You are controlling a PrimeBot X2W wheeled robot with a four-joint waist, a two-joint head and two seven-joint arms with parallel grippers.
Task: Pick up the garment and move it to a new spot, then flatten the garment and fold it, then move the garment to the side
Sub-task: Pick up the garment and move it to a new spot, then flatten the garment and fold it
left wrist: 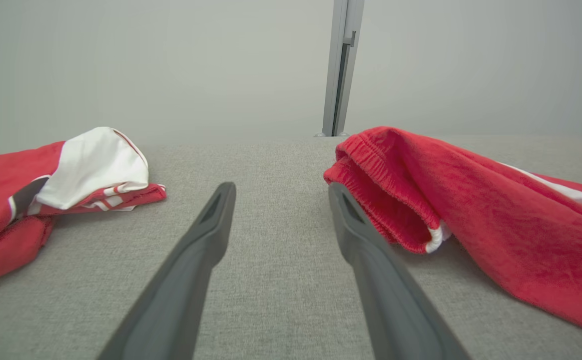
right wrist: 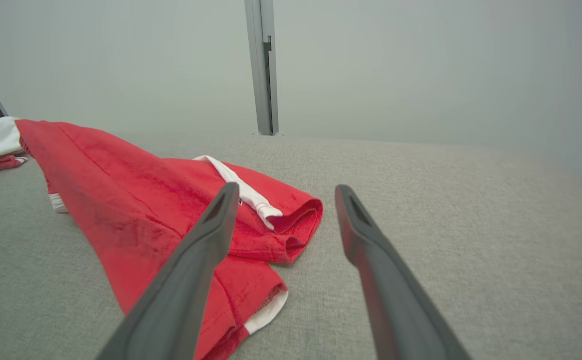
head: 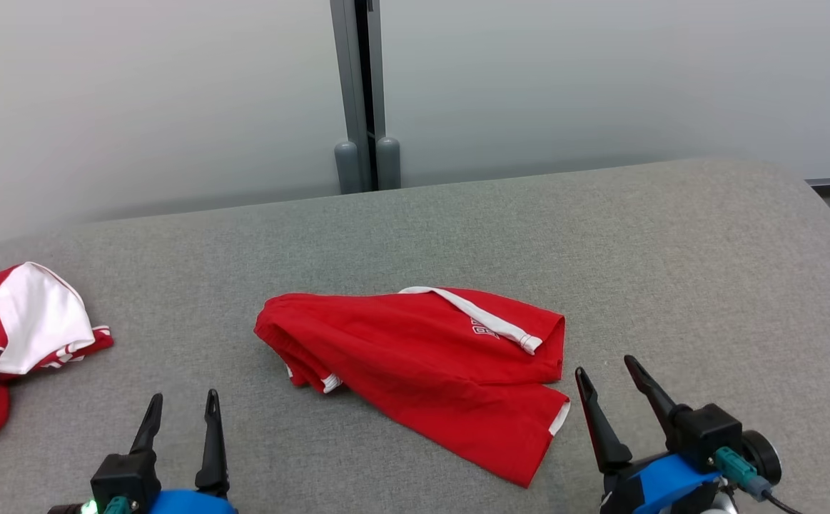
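The garment (head: 422, 364) is a pair of red shorts with white trim, lying loosely folded and rumpled in the middle of the grey padded table (head: 600, 235). My left gripper (head: 183, 403) stands open near the front edge, left of the shorts, with nothing between its fingers. In the left wrist view the shorts' waistband (left wrist: 386, 190) lies just right of my left gripper (left wrist: 278, 192). My right gripper (head: 607, 371) is open beside the shorts' right hem. In the right wrist view its left finger (right wrist: 205, 240) overlaps the red cloth (right wrist: 135, 200), holding nothing.
A second red and white garment (head: 15, 335) lies crumpled at the table's left edge, also seen as a red and white heap (left wrist: 45, 185) in the left wrist view. A grey post (head: 365, 93) stands against the pale wall behind the table.
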